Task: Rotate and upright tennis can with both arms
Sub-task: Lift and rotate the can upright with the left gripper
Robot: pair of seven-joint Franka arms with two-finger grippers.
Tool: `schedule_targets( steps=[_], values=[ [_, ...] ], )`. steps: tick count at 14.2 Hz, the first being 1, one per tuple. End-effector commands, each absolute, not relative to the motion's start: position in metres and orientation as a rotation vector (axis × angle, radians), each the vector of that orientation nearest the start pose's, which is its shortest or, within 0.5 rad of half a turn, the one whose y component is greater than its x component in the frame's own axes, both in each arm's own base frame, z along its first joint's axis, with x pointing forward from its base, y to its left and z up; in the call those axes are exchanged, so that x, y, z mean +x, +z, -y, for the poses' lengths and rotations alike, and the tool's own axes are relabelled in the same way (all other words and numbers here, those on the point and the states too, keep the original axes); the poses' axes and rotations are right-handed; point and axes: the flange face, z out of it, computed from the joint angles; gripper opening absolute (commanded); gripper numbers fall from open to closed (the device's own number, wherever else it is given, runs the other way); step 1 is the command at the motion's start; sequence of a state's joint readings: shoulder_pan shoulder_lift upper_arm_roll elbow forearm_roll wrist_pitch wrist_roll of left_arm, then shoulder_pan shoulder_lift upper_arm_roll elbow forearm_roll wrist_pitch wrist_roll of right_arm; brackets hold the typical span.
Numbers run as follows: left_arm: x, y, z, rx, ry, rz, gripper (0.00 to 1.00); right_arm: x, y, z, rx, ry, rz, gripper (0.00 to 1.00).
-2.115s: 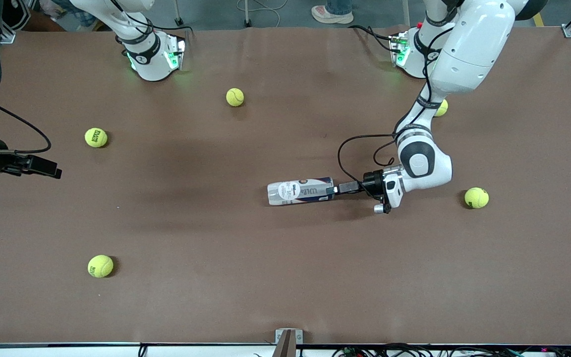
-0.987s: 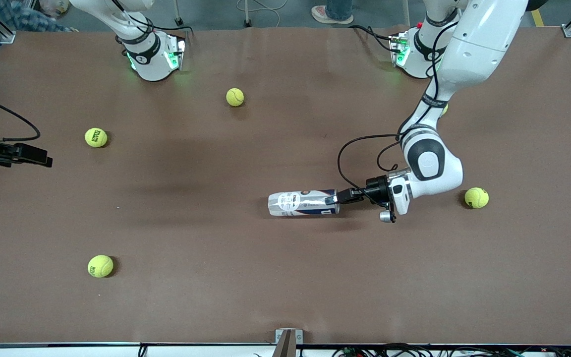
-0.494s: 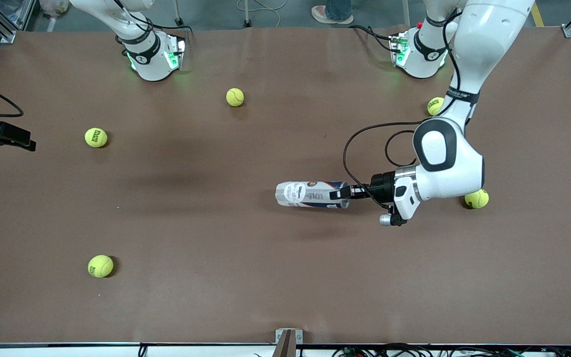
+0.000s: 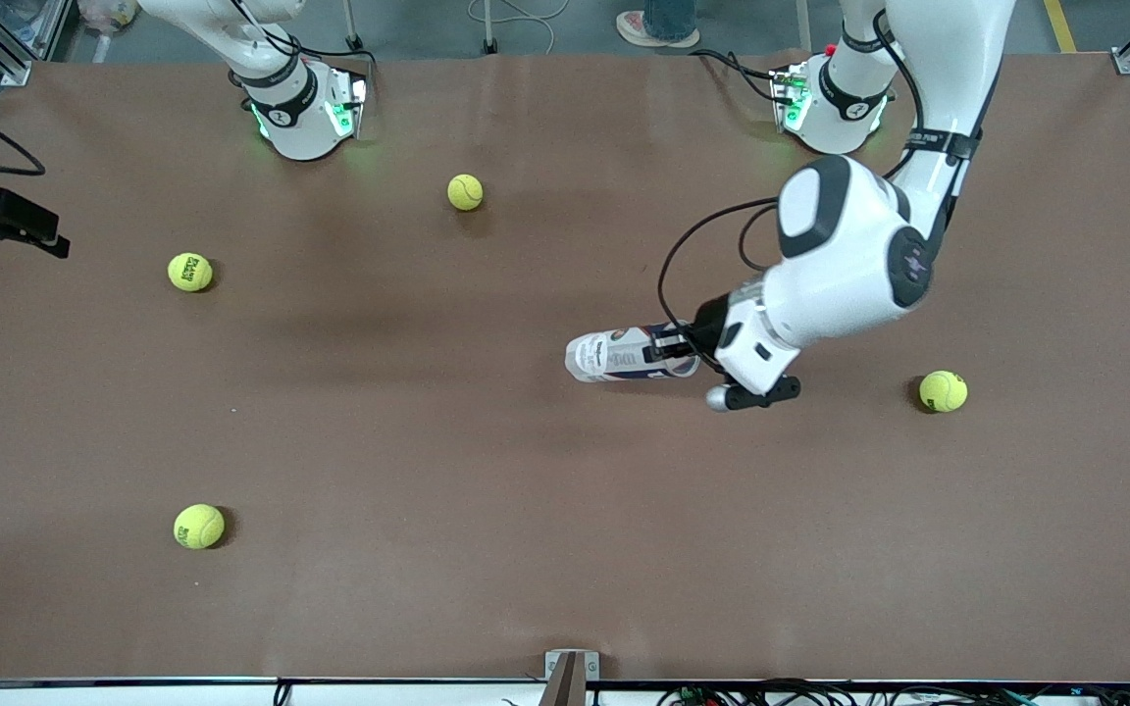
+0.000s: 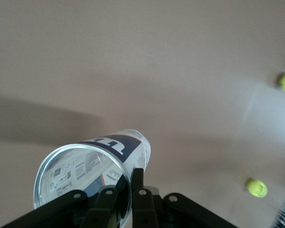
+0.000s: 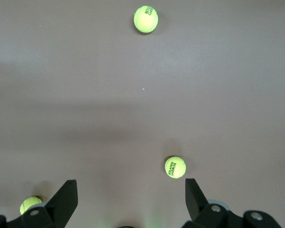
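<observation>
The tennis can (image 4: 632,355) is held off the brown table (image 4: 526,549) near the middle, toward the left arm's end, and is tilted rather than lying flat. Its capped end points toward the right arm's end of the table. The left gripper (image 4: 675,345) is clamped on the can's open end. In the left wrist view one finger (image 5: 140,202) sits just beside the silver rim and another (image 5: 104,209) shows through the clear wall, so the rim is pinched between them. The can (image 5: 92,171) looks empty there.

The right gripper (image 4: 6,224) waits over the table edge at the right arm's end, with its fingers (image 6: 61,202) spread wide and nothing between them.

Four balls show in the front view:
- One ball (image 4: 465,192) lies farther from the front camera than the can, near the bases.
- One ball (image 4: 190,272) lies toward the right arm's end.
- One ball (image 4: 198,527) lies nearer the front camera at that same end.
- One ball (image 4: 943,391) lies toward the left arm's end, well apart from the can.

Bare tabletop surrounds the can on all sides. The widest open stretch runs from the can to the table's front edge. The shadow under the can falls on bare table.
</observation>
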State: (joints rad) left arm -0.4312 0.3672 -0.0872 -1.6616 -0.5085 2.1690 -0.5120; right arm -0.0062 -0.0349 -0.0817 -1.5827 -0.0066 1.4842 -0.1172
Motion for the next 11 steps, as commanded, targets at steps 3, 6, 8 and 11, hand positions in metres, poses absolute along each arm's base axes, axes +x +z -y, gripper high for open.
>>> schedule_targets(
  steps=[3,6,8,11],
  values=[
    [0.562,0.44,0.413,-3.393,-0.022,0.522,0.0,0.51,0.647,0.044,-3.152,0.054,0.09,1.0],
    [0.546,0.433,0.462,-3.255,-0.073,0.493,0.0,0.511,0.649,0.035,-3.168,0.046,0.118,1.0],
    [0.532,0.42,0.49,-3.197,-0.081,0.446,0.0,0.51,0.649,0.034,-3.17,0.049,0.116,1.0],
    [0.512,0.399,0.515,-3.152,-0.1,0.393,0.0,0.51,0.648,0.04,-3.159,0.054,0.1,1.0]
  ],
)
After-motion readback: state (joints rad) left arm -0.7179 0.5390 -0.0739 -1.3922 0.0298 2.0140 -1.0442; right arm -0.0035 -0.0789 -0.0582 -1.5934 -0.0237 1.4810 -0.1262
